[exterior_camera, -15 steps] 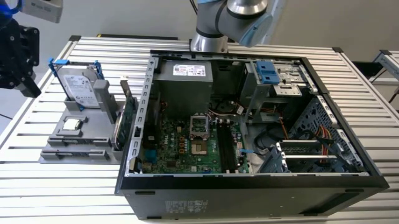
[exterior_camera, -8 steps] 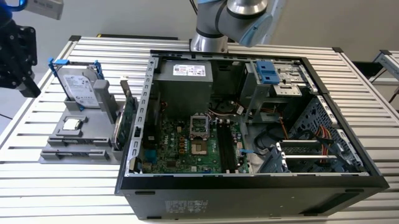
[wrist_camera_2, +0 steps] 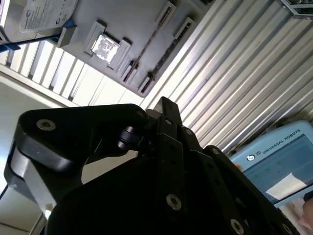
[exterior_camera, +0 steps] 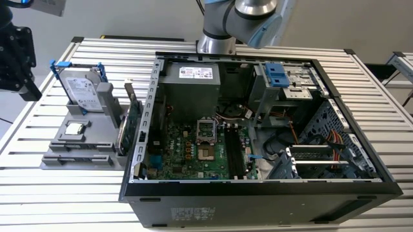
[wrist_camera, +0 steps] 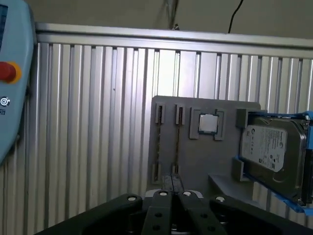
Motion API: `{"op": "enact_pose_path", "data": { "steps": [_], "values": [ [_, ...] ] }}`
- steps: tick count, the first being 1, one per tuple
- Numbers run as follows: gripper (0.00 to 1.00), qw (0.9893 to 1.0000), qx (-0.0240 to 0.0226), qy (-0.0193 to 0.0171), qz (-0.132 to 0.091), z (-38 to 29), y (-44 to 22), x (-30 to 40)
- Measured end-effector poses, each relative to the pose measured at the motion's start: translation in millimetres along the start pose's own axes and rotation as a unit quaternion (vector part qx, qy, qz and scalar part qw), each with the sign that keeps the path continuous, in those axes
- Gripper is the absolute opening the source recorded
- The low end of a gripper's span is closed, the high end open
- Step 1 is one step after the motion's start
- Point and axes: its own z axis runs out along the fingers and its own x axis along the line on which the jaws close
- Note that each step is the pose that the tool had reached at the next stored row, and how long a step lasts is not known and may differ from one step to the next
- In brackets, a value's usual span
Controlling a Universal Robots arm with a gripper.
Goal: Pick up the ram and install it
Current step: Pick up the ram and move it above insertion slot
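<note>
Judging by how things lie, the work is at the pick-up step and the grasp is not yet made. The gripper (wrist_camera: 172,182) is clenched on nothing, its fingertips pressed together, and it hangs apart from the grey fixture (wrist_camera: 205,156) on the slatted table (wrist_camera: 98,122). The ram (wrist_camera: 157,144) stands on its thin edge in a holder of that fixture, with a small square chip (wrist_camera: 208,123) between it and the hard drive (wrist_camera: 271,147).

I think the next move asks the fingers to part and to line up across the thin stick, since it is so narrow.

The first wrist view gives me fingertips and ram together. The exterior view gives the open computer case (exterior_camera: 258,208) beside the fixture, with the long black slots (exterior_camera: 235,154) on its motherboard.
</note>
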Motion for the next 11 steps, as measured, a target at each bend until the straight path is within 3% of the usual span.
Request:
{"op": "enact_pose_path", "data": {
  "steps": [5, 11],
  "values": [
    [0.00, 0.9996, -0.0005, 0.0004, -0.028, 0.0, 0.0, 0.0],
    [0.00, 0.9994, -0.0006, 0.0006, -0.034, 0.0, 0.1, -0.1]
  ]
}}
